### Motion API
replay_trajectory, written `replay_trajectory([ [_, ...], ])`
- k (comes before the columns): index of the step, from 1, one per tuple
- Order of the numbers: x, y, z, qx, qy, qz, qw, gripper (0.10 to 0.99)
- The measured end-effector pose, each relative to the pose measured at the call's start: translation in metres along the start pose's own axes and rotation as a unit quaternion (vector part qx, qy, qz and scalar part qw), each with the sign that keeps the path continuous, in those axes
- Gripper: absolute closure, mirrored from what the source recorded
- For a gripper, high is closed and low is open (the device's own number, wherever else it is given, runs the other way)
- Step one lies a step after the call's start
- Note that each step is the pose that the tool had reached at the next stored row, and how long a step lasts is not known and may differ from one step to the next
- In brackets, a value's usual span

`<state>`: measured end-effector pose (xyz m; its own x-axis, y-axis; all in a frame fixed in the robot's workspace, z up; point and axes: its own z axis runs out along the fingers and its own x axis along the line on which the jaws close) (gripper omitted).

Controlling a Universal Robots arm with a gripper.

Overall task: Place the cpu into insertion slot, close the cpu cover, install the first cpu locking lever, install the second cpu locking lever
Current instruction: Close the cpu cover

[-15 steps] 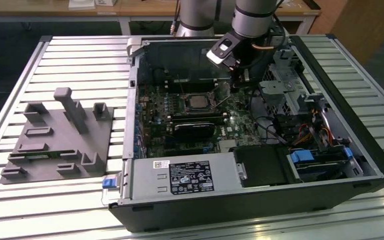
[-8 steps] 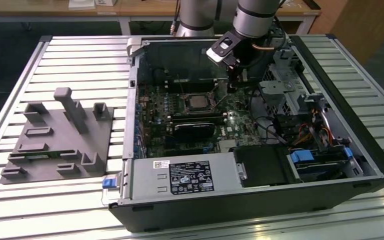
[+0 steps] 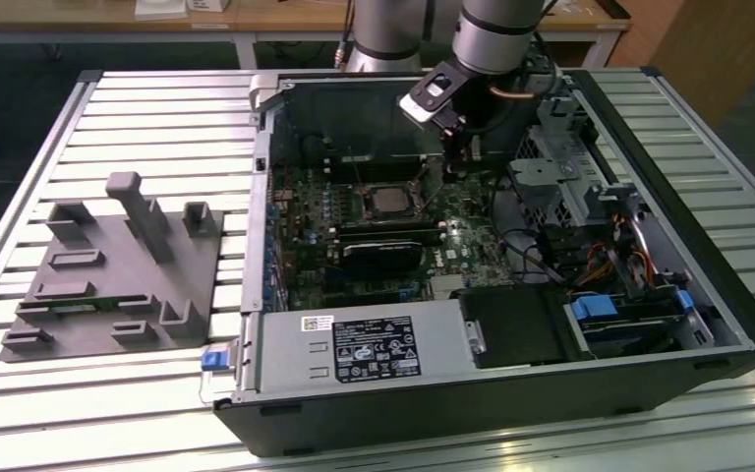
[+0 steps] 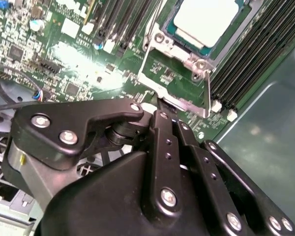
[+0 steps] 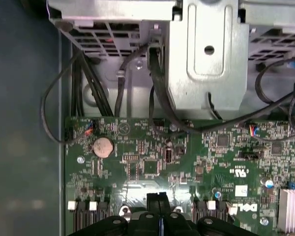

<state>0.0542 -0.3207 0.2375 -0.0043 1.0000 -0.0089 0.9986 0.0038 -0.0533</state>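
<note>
Now, closed fingers [image 4: 162, 132] near cpu cover [image 4: 186, 55].

Silver-grey arm [image 3: 495, 34], black linkage fingers [image 4: 164, 142], silver screws [image 4: 168, 196]

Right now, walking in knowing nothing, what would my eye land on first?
First, the big open computer case lying on the slatted metal table, with the robot arm reaching down into it. The arm's black end effector hangs just over the green circuit board, near the pale square cpu. On the exterior view's left of the case sits an odd grey fixture with upright posts.
</note>
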Motion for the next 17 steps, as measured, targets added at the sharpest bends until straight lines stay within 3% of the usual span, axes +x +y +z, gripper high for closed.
replay_trajectory([
  [6,0.0001,-0.0076,0.0005,-0.0003,0.0001,0.000,1.0000,0.973],
  [17,0.0001,-0.0307,0.0019,-0.0005,0.0004,0.000,1.0000,0.973],
])
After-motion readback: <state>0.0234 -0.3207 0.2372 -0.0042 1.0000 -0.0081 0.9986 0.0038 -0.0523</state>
